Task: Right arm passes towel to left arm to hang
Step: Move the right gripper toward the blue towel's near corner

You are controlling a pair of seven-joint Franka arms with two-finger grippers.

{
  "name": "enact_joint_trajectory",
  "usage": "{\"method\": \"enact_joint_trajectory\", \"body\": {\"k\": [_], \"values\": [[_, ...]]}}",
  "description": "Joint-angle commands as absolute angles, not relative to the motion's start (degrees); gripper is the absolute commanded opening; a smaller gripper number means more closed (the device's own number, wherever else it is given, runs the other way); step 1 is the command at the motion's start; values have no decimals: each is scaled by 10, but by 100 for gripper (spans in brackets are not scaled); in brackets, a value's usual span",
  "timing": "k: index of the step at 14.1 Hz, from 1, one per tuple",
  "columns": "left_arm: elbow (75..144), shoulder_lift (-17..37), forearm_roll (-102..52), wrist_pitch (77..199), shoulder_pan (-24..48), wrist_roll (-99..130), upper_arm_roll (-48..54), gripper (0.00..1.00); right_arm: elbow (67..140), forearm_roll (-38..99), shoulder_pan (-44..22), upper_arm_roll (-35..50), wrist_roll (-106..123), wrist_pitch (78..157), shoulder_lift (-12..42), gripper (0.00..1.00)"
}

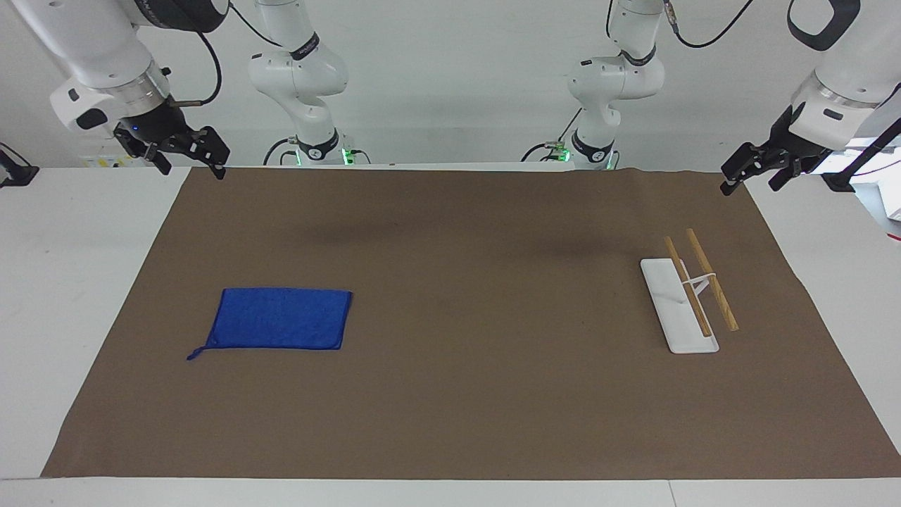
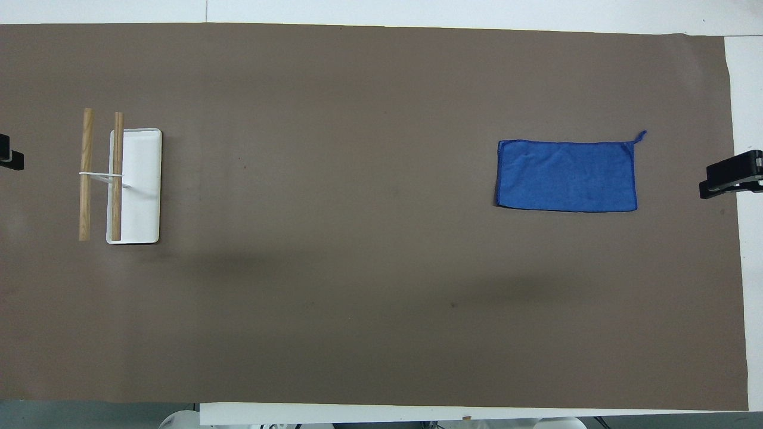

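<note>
The blue towel (image 1: 281, 319) lies flat on the brown mat toward the right arm's end of the table, its loop (image 1: 196, 352) at the corner farthest from the robots. It also shows in the overhead view (image 2: 566, 176). My right gripper (image 1: 193, 165) hangs open and empty in the air over the mat's edge, apart from the towel; its tip shows in the overhead view (image 2: 730, 177). My left gripper (image 1: 750, 183) hangs open and empty over the mat's corner at the left arm's end, and only its tip (image 2: 9, 158) shows in the overhead view.
A white rack (image 1: 669, 303) with two wooden bars (image 1: 711, 278) stands on the mat toward the left arm's end; it also shows in the overhead view (image 2: 140, 185). The brown mat (image 1: 457, 394) covers most of the white table (image 1: 70, 232).
</note>
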State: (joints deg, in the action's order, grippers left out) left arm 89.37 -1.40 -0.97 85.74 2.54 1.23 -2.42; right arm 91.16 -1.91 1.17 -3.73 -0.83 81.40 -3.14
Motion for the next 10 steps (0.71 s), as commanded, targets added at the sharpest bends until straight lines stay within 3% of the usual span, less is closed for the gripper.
{"method": "enact_joint_trajectory", "body": {"k": [1, 8, 10], "values": [[892, -15, -15, 848, 21, 18, -23, 100, 921, -11, 18, -34, 6, 810, -42, 100], [892, -15, -15, 848, 21, 18, -23, 100, 933, -11, 4, -33, 7, 818, -47, 100], [892, -15, -15, 848, 21, 18, -23, 100, 967, -8, -10, -33, 2, 873, -54, 100]]}}
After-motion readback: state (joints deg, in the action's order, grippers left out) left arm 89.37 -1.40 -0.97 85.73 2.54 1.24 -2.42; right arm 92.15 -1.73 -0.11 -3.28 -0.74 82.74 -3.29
